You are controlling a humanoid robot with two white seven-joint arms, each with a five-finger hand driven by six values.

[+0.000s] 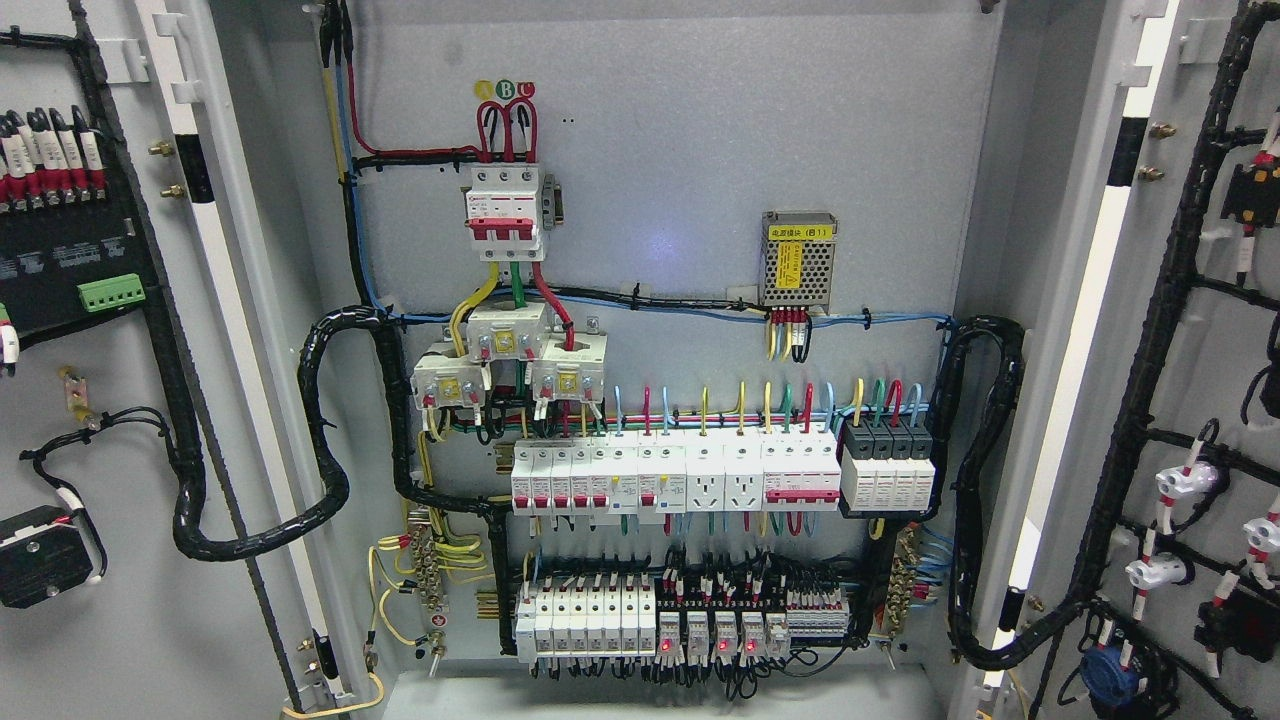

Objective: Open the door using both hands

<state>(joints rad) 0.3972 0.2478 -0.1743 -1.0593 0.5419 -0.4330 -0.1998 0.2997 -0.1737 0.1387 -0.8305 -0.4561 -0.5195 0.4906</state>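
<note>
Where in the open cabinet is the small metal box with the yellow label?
In the head view, the metal box sits upper right on the back panel, right of the red-and-white breaker, above the blue wires.

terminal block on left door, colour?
Green terminal block, on the left door's black module; head view.

Grey cabinet backplate (680, 150), breaker rows (675, 480), red-topped main breaker (505, 212), mesh power supply (798, 260), black cable looms (325, 440)
</note>
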